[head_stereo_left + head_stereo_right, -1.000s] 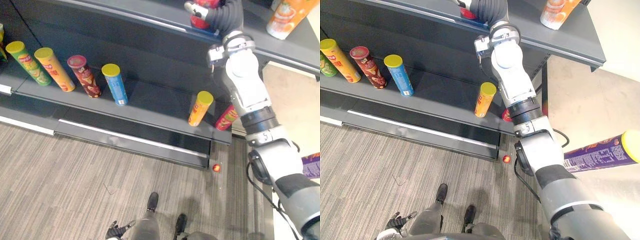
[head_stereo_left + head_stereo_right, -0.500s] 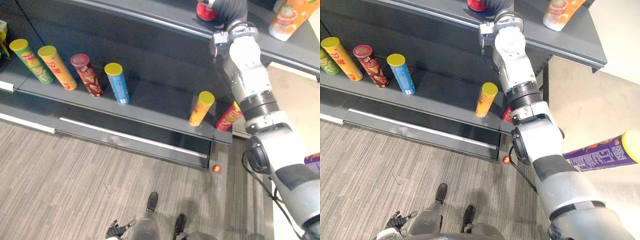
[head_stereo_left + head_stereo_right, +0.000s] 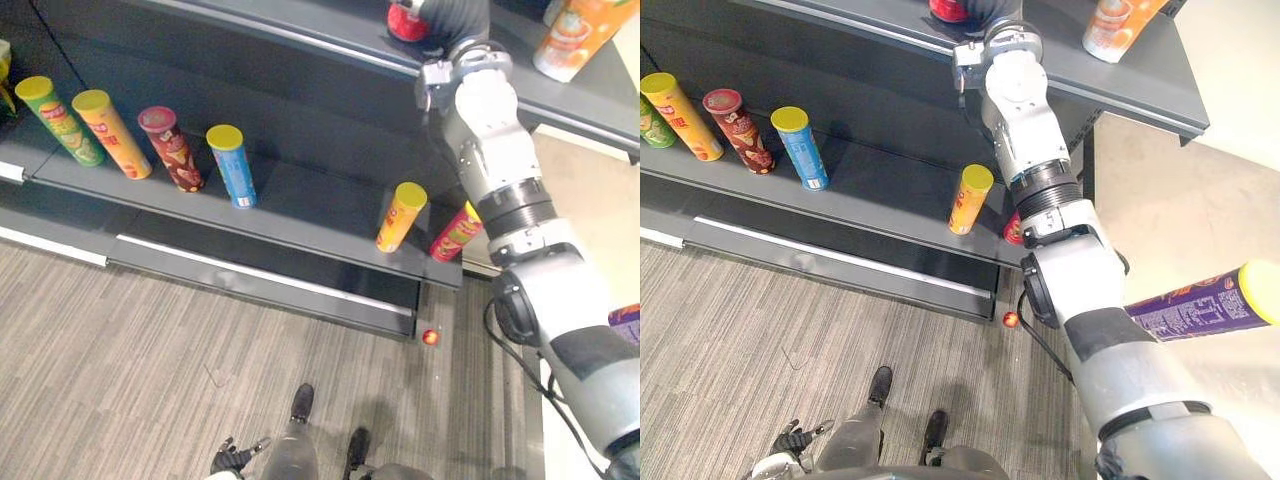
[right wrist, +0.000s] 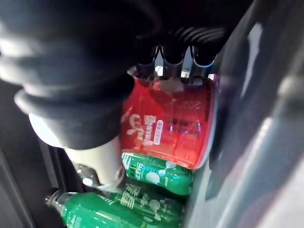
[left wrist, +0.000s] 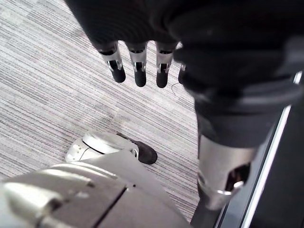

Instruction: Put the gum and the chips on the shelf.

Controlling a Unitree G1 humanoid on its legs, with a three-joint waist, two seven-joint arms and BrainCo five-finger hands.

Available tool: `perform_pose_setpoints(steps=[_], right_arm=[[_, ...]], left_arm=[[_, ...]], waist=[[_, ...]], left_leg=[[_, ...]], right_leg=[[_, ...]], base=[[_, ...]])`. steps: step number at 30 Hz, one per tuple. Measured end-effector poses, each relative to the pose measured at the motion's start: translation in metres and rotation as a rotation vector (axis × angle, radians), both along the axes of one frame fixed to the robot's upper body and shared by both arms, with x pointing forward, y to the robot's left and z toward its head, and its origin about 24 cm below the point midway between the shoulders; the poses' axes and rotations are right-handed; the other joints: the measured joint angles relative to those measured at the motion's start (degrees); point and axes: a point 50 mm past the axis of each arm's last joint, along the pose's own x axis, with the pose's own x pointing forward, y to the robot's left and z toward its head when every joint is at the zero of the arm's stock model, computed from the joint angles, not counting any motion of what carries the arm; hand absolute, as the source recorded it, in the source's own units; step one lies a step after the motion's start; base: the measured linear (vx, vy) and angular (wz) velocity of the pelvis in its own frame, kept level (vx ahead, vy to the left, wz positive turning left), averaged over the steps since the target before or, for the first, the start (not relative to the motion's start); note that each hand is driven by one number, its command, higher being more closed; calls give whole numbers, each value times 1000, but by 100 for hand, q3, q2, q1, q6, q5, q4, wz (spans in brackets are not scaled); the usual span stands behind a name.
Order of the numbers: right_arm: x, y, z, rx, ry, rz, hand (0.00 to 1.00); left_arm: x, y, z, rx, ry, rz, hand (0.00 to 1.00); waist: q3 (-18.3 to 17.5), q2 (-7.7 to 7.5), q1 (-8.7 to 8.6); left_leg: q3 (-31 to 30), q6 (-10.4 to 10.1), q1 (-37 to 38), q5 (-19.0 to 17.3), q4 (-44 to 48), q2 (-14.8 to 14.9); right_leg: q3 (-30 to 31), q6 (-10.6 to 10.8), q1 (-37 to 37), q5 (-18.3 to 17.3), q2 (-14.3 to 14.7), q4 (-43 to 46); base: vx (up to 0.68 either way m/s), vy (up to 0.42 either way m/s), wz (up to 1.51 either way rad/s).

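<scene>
Right hand [image 4: 173, 53] is clamping a red cylindrical canister [image 4: 171, 126] up at the dark upper shelf [image 3: 600, 105]. The canister is getting cut off at the top edge of both eye views and its base is showing. At least two green plastic bottles [image 4: 142, 190] are standing just past it. Six upright chip tubes are standing on the lower shelf [image 3: 310, 215]. The red tube at the right end [image 3: 455, 235] is sitting partly behind the arm, and a wide bare gap is showing mid-shelf. Left hand [image 5: 137, 59] is hanging over the grey floor [image 5: 47, 95], fingers straight, holding nothing.
</scene>
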Motion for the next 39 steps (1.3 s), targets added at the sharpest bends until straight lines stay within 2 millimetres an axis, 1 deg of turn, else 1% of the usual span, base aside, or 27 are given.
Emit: perform_pose_setpoints(steps=[2, 10, 11, 16, 39], right_arm=[[-1, 4, 0, -15, -7, 9, 100], [-2, 10, -2, -40, -5, 28, 100], [-2, 11, -3, -43, -4, 31, 0], [-3, 17, -5, -59, -4, 45, 0], [-2, 15, -6, -53, -1, 40, 0]], left_arm=[[0, 0, 0, 0, 0, 0, 0], [0, 0, 0, 0, 1, 0, 0], [0, 0, 0, 0, 1, -1, 0], [0, 1, 0, 2, 2, 0, 0], [-1, 2, 0, 4, 2, 1, 0]], waist=[[0, 0, -8], [-2, -3, -7], [-4, -6, -6], [-22, -32, -6], [-39, -56, -11]], left_leg=[[2, -1, 5, -1, 0, 3], [-11, -6, 27, -1, 0, 11], [-12, -7, 29, -1, 0, 11], [-22, -11, 31, -4, -1, 11], [-57, -15, 5, -7, -1, 6]], right_leg=[[7, -35, 0, 25, 5, 0], [5, -35, 21, 25, 14, 8], [4, -35, 23, 25, 14, 9], [-1, -35, 23, 24, 14, 12], [-28, -35, 4, 24, 14, 18]], base=[[11, -8, -3], [0, 0, 0], [0, 0, 0], [0, 0, 0], [0, 0, 0]])
